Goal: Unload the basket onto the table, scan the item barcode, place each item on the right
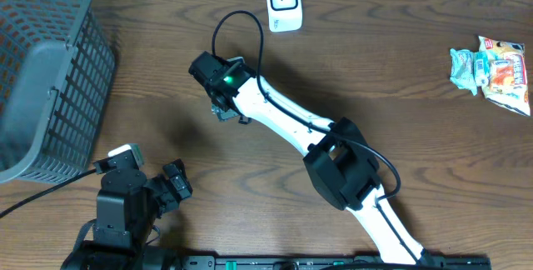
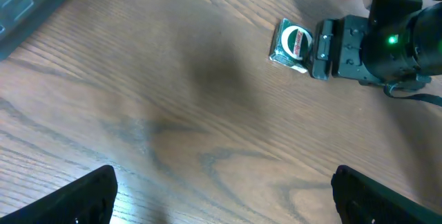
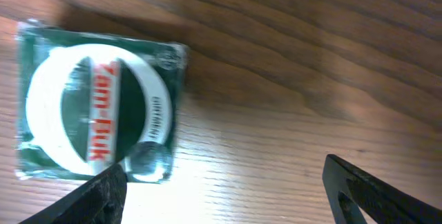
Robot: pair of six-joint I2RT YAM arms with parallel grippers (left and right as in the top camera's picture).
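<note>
While the right gripper [image 3: 222, 172] hangs low over the wooden table [image 1: 433, 145], its two fingers [image 3: 387, 203] stand wide apart with only bare wood between them, so it is open and holds nothing. The green packet [image 3: 97, 110], a clear-wrapped pack showing a round white-and-green tin lettered Zam-Buk in red, lies flat on the table just ahead of this gripper. It is off to one side, beyond the tip of one finger rather than in the gap. Its near corner meets that fingertip in the wrist view; whether they touch I cannot tell. Seen from the left wrist, the packet lies face up right at the front of the right gripper's dark body. From overhead the gripper hides nearly all of it.

The left gripper [image 2: 222, 175] is open too, its fingers spread wide with nothing between them. It hovers above bare wood, and the packet lies well ahead of it and off to one side.

The white scanner [image 1: 283, 3] stands at the table's far edge, beyond the right gripper and apart from the packet. A grey basket [image 1: 42, 78] sits out to the left of the left gripper. Some snack packets [image 1: 493, 70] lie well apart from both grippers.
</note>
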